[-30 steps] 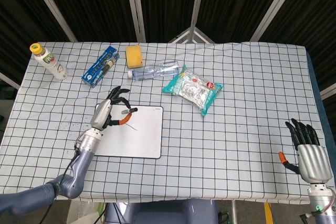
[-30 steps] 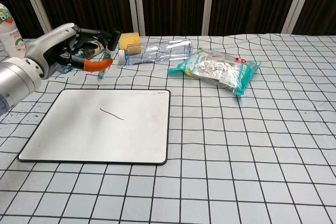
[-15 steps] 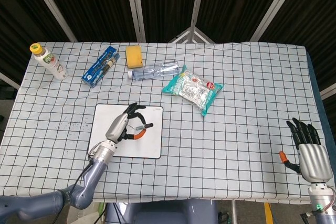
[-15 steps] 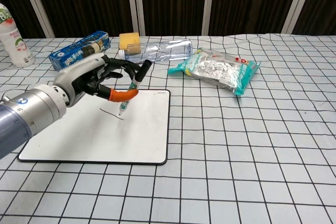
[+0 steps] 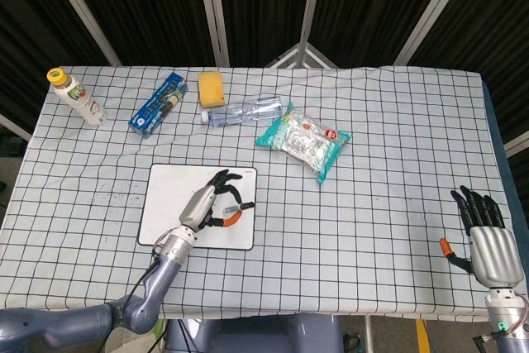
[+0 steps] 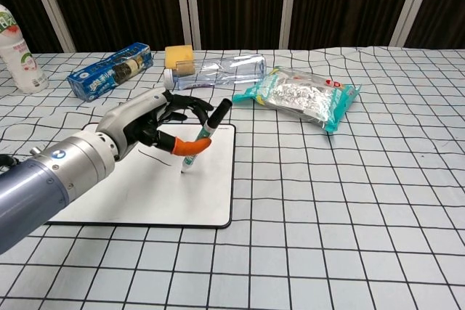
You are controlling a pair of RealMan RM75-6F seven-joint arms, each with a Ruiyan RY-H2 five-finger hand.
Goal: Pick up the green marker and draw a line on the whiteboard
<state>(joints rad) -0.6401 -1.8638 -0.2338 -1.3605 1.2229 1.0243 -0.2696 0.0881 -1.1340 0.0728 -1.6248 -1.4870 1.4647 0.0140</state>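
Left robot hand [image 6: 149, 127] clamped on green marker [image 6: 204, 138], tip angled down to whiteboard [image 6: 109, 194] beneath for drawing; right robot hand [image 5: 488, 237] idle, fingers apart, far across desk [image 5: 397, 163].

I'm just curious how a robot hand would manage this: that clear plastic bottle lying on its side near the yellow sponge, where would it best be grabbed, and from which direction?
Probably around the middle of the clear bottle, from above. It lies flat on the table, its length running left to right, so fingers can close across its round body. The yellow sponge crowds its cap end, and the snack bag sits near the other end.
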